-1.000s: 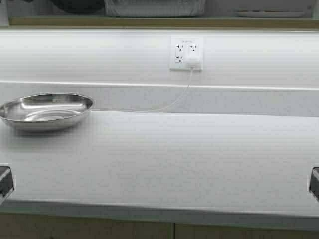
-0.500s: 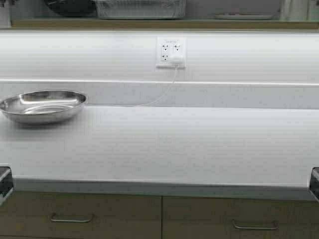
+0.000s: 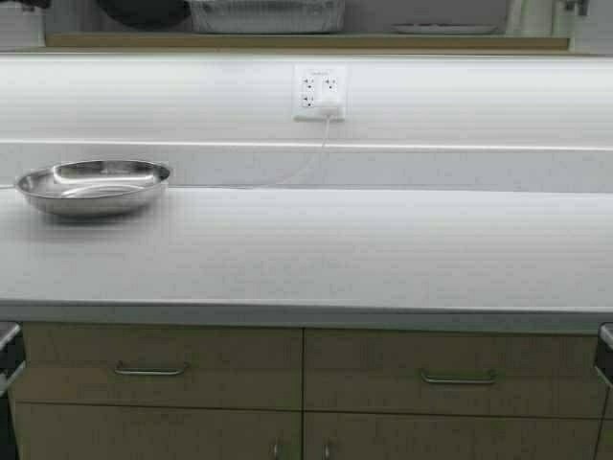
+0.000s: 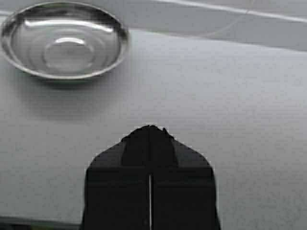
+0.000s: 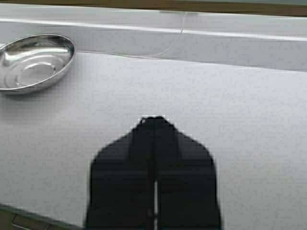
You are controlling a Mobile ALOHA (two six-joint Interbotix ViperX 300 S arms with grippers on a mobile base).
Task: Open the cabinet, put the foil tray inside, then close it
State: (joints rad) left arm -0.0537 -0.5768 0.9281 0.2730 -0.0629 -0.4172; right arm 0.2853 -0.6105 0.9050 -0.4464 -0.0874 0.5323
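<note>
The table (image 3: 316,249), a long pale surface, spans the high view and serves as the landmark; behind it rises a white backsplash wall (image 3: 479,96); below its front edge sit tan-olive drawer fronts (image 3: 163,369) with horizontal bar handles (image 3: 150,370).

Above the table, at the top of the high view, the cabinet (image 3: 306,41) shows only its lower wooden edge, open interior and parts of its open doors at both sides. The foil tray (image 3: 266,15) stands inside the cabinet on that bottom shelf, above the table's left-centre, with a dark round object (image 3: 142,11) just beside it to the left and a flat pale dish (image 3: 448,29) well apart to the right.

A round steel bowl (image 3: 94,185) rests upright on the table's far left, near the backsplash; a wall outlet (image 3: 320,92) sits above the table's centre, with a white plug in it and a thin cord (image 3: 308,165) trailing down to the table behind the bowl.

The left gripper (image 4: 149,139) hangs in front of the table, the bowl well beyond it, fingers pressed together, holding nothing; the right gripper (image 5: 154,127) hangs in front of the table likewise, fingers together, holding nothing.
</note>
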